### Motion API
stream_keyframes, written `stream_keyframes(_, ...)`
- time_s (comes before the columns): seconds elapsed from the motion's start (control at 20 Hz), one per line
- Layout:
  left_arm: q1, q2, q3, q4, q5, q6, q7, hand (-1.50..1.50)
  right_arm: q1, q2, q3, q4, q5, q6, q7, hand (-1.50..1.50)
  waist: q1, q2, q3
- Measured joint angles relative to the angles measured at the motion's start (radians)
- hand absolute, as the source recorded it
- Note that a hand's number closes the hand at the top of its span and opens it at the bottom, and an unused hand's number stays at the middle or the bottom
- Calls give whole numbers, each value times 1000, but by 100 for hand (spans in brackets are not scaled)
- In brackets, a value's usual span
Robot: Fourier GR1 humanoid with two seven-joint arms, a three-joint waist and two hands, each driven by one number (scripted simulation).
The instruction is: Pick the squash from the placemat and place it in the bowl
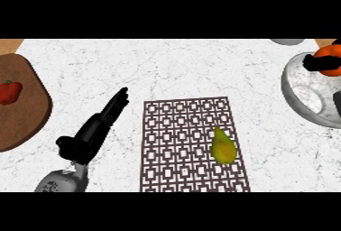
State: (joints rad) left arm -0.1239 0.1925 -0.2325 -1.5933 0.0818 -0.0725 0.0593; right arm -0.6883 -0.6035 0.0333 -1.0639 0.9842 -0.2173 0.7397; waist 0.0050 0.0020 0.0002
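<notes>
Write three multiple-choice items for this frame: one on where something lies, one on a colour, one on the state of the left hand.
1. Where does the squash lie?
A. In the bowl
B. On the placemat, near its right edge
C. On the wooden board

2. What colour is the pepper on the board?
A. Red
B. Green
C. Yellow

3. How is the left hand?
A. Curled round the squash
B. Pressing on the pepper
C. Open, fingers straight, holding nothing

Answers:
1 B: the yellow-green squash rests on the patterned placemat, on its right side, apart from the bowl.
2 A: the pepper at the view's left edge is red with a green stem.
3 C: the hand lies left of the placemat with its fingers straight, touching neither squash nor pepper.
</notes>
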Motion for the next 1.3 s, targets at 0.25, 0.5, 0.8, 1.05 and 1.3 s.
stream_keyframes(0.25, -7, -7, 2, 9, -3, -4, -2, 0, 9, 10, -105, 140, -157, 80, -90, -150, 5, 4, 1)
stream_keyframes(0.5, -23, -13, 13, 7, -3, -14, 13, 0, -16, 0, -188, 252, -260, 101, -259, -150, 8, 3, 1)
stream_keyframes(0.8, -11, -27, 14, -3, -18, -14, 20, 0, -52, -14, -267, 342, -297, -9, -398, -150, 10, 3, 1)
stream_keyframes(1.05, -16, -30, 22, -7, -16, -17, 36, 0, -57, -24, -362, 317, -354, -135, -415, -150, 0, 0, 1)
stream_keyframes(1.3, -8, -25, 32, -22, -21, -19, 41, 0, 27, -62, -486, 260, -470, -160, -454, -150, -12, -4, 0)
